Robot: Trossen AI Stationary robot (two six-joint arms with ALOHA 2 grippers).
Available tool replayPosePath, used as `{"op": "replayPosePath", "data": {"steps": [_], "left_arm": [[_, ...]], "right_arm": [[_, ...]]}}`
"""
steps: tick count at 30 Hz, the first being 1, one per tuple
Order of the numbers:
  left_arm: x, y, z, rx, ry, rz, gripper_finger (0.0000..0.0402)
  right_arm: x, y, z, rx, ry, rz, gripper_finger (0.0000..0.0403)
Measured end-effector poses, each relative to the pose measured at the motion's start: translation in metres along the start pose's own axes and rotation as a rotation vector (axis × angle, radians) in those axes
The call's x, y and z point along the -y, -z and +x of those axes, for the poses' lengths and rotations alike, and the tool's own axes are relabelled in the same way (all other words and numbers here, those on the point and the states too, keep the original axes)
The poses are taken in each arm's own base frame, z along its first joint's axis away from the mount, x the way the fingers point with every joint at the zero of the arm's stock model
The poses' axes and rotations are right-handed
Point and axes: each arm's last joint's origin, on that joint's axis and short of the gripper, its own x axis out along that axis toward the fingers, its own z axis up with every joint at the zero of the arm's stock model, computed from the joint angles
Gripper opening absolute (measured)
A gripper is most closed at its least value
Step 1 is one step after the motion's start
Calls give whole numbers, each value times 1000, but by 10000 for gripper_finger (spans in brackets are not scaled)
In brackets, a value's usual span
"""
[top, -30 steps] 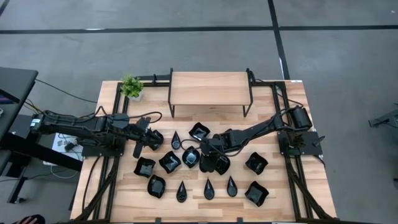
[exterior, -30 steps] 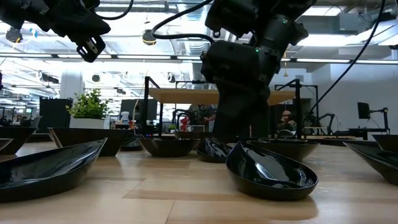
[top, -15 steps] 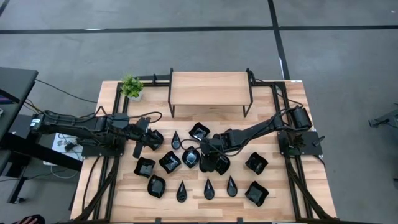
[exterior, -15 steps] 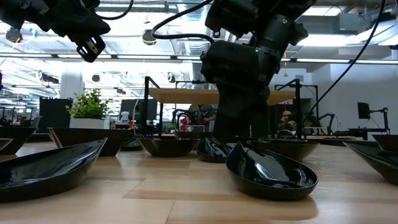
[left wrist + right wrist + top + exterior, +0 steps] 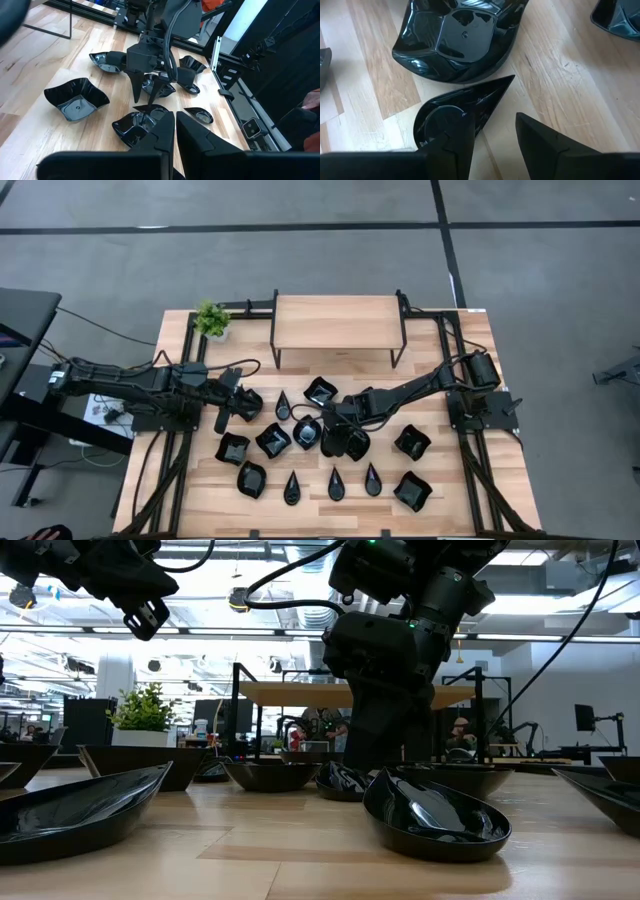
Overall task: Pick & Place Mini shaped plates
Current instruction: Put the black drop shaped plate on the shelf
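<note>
Several glossy black mini shaped plates lie on the wooden table [image 5: 440, 340], teardrop, squarish and roundish ones. My right gripper [image 5: 492, 137] stands low over the table's middle [image 5: 330, 427], slanting down, open. Under it lies a teardrop plate [image 5: 462, 112], flat on the wood with its point toward the far finger's side. One finger [image 5: 451, 145] stands over its round bowl, the other finger [image 5: 545, 145] over bare wood beside it. A squarish plate [image 5: 460, 40] lies just ahead. My left gripper [image 5: 175, 127] hangs shut and empty above the table's left side [image 5: 224, 418]. My right gripper has one finger over the bowl of the teardrop plate [image 5: 437, 122] and the other outside its rim, with wood showing between rim and finger. The fingers slant down from the table's right. Whether the inner finger touches the plate, I cannot tell.
A raised wooden shelf on black legs [image 5: 337, 322] stands at the far middle, a small potted plant [image 5: 211, 318] at the far left. Black rails [image 5: 470, 450] run along both sides. Plates crowd the near half; bare wood lies at the far right.
</note>
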Motion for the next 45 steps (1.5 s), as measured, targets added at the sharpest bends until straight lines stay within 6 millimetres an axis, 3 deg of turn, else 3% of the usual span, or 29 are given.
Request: {"op": "replayPosePath", "data": {"steps": [16, 37, 45], "left_arm": [[0, 0, 0, 0, 1, 0, 19], [0, 0, 0, -1, 1, 0, 19], [0, 0, 0, -1, 1, 0, 19]], "right_arm": [[0, 0, 0, 0, 0, 0, 125], [0, 0, 0, 0, 1, 3, 55], [0, 0, 0, -5, 4, 8, 7]]}}
